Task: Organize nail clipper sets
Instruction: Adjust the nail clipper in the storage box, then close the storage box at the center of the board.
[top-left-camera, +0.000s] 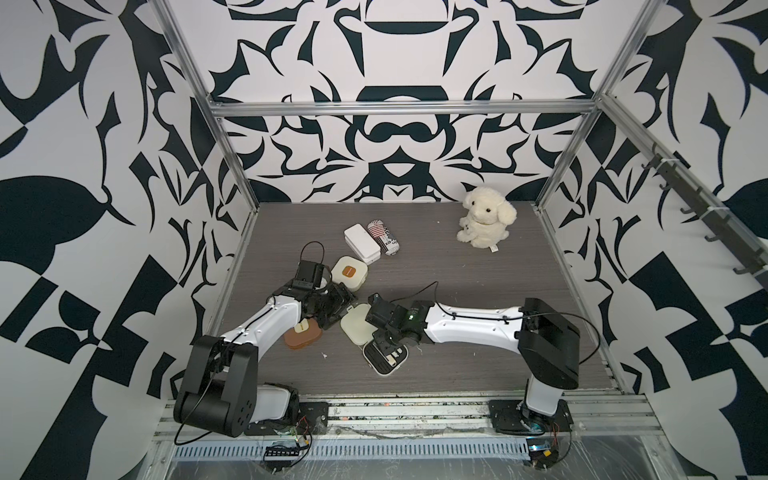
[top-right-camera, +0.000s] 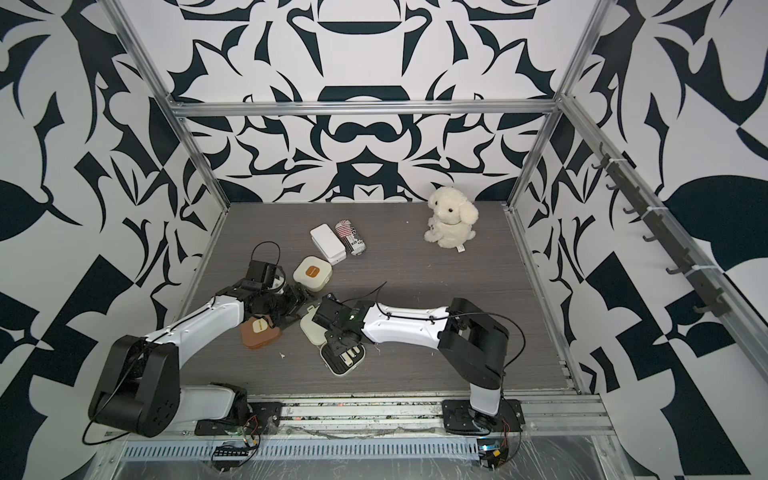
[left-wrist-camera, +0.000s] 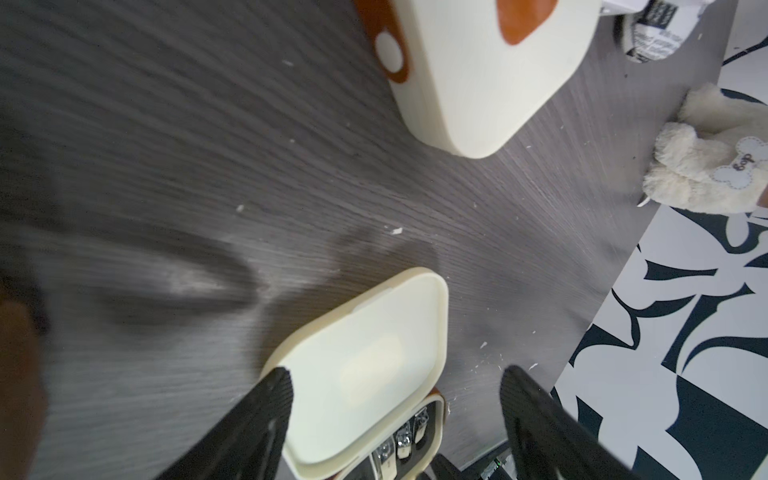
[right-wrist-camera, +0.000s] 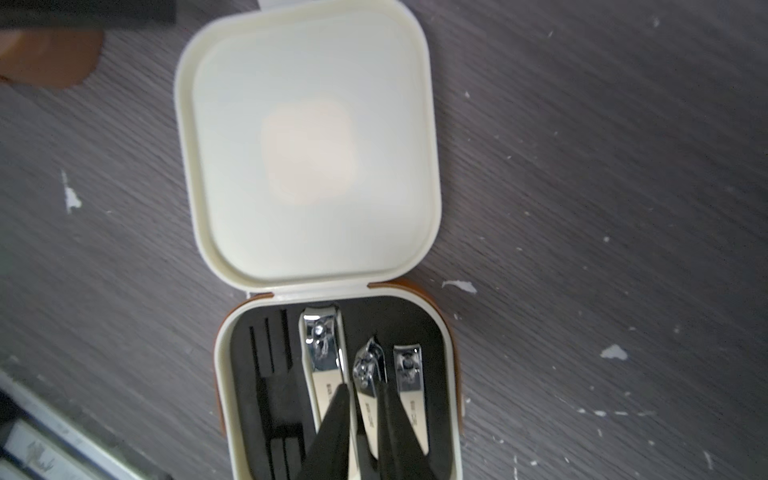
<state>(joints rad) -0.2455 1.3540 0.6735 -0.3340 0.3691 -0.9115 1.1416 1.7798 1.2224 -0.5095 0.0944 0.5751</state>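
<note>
An open cream nail clipper case lies mid-table, lid (top-left-camera: 356, 326) flat and black-lined base (top-left-camera: 384, 360) towards the front. Three metal clippers sit in the base in the right wrist view. My right gripper (right-wrist-camera: 365, 409) reaches into it, slightly open. Its fingers straddle the tilted middle clipper (right-wrist-camera: 368, 368), between a large clipper (right-wrist-camera: 322, 353) and a small one (right-wrist-camera: 409, 365). My left gripper (left-wrist-camera: 397, 372) is open just over the lid (left-wrist-camera: 374, 374). A closed cream case (top-left-camera: 349, 272) lies behind. A tan-brown case (top-left-camera: 302, 332) lies partly under the left arm.
At the back stand a plain white box (top-left-camera: 361, 243) and a striped can (top-left-camera: 383, 237). A cream plush dog (top-left-camera: 486, 216) sits back right. Metal frame posts and patterned walls close in the grey wood-grain table (top-left-camera: 478, 332).
</note>
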